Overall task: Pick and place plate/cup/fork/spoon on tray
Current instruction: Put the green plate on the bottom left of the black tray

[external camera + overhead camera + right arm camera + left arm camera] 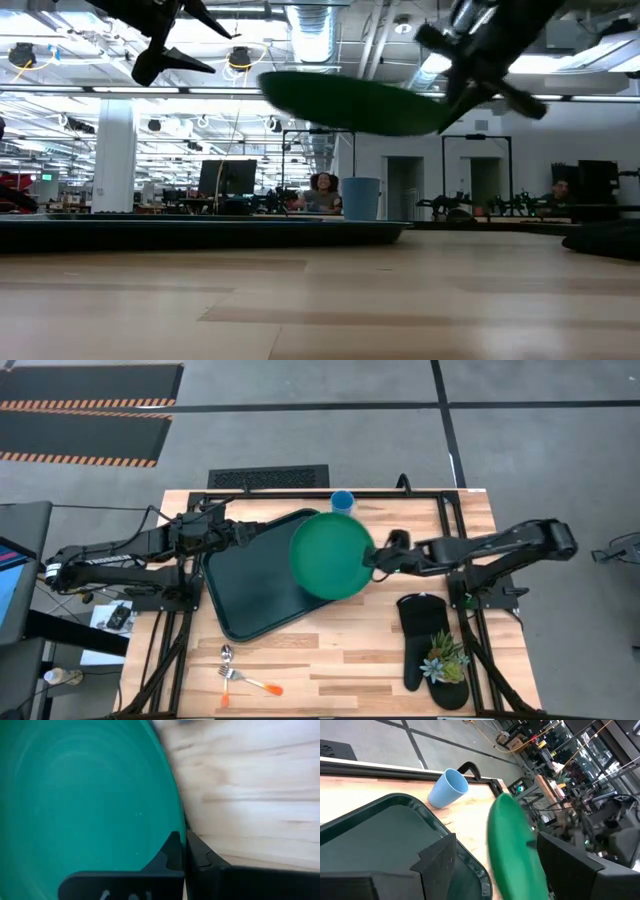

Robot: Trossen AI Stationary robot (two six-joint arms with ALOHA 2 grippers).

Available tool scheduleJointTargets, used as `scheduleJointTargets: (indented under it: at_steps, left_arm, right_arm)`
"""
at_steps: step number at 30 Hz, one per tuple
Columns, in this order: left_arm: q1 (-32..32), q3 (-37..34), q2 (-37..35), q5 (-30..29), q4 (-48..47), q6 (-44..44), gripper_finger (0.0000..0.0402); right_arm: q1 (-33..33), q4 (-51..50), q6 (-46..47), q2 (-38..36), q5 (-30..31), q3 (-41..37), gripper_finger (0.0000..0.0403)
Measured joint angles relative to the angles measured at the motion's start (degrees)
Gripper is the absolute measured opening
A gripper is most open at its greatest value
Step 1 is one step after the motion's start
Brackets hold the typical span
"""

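The bright green plate hangs in the air over the right end of the dark tray, held by my right gripper. In the low view the plate is well above the table. My left gripper is open and empty above the tray's far left part. The light blue cup stands by the table's far edge. The orange-handled fork and the spoon lie on the table near the front left. My right gripper pinches the plate's right rim between its two fingers, one finger on the upper face and one below. The fingers come in slanting steeply down from the table's right. The plate is lifted clear and slightly tilted, its free left edge higher.
A black oven mitt and a small potted plant lie at the table's near right. The tray rests flat, turned slightly askew to the table's edges. Bare wood shows between the tray and the mitt.
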Motion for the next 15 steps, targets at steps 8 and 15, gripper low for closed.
scheduleJointTargets:
  at_steps: [8, 15]
  left_arm:
    - [0.0, 0.0, 0.0, -0.02, -1.06, -1.24, 0.026]
    - [0.0, 0.0, 0.0, -0.01, -1.47, -1.4, 0.026]
  right_arm:
    - [-4.31, 3.13, -6.95, 15.05, -6.44, 5.47, 0.0005]
    - [-7.69, 7.62, -13.85, 23.18, -13.08, 8.62, 0.0005]
